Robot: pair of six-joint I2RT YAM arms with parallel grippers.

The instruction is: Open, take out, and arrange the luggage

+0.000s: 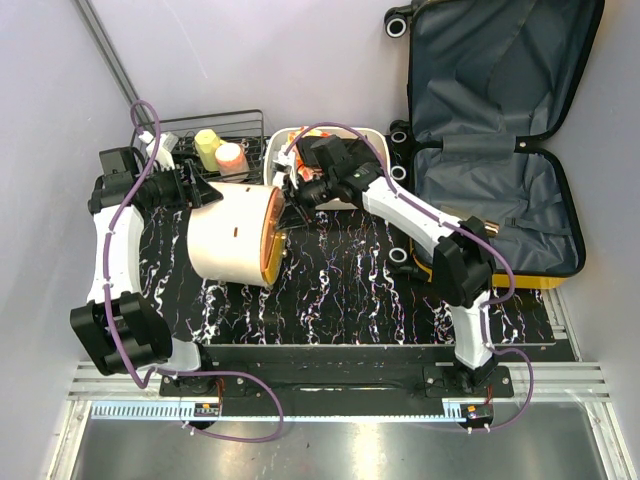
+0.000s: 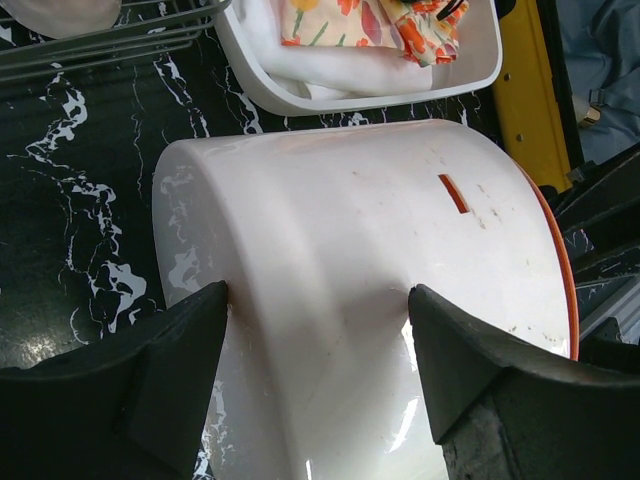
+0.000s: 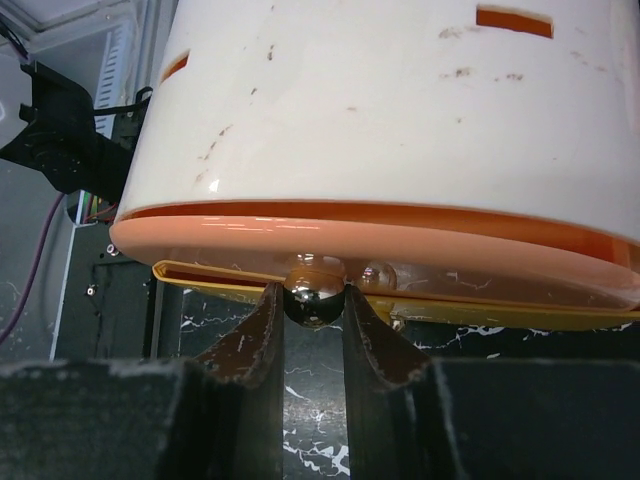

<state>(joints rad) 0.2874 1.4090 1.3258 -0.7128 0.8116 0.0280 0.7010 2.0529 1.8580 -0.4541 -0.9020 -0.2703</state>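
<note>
The yellow suitcase (image 1: pixel 500 215) lies open at the right, its grey-lined lid leaning against the back wall. Its yellow edge shows in the left wrist view (image 2: pixel 520 90). A cream-and-orange round container (image 1: pixel 228 240) lies on its side on the black marble mat. My left gripper (image 1: pixel 205 195) is spread wide, with both fingertips (image 2: pixel 205 320) pressed against the container's cream wall (image 2: pixel 350 220). My right gripper (image 1: pixel 297 192) is shut on the shiny round knob (image 3: pixel 315 297) of the orange lid (image 3: pixel 350 250), at the container's right end.
A white tray (image 1: pixel 372 132) with floral cloth (image 2: pixel 340 20) sits behind the container, partly under my right arm. A black wire basket (image 1: pixel 180 130) with a yellow item (image 1: pixel 207 148) and a pink item (image 1: pixel 231 158) stands at the back left. The walls are close on both sides.
</note>
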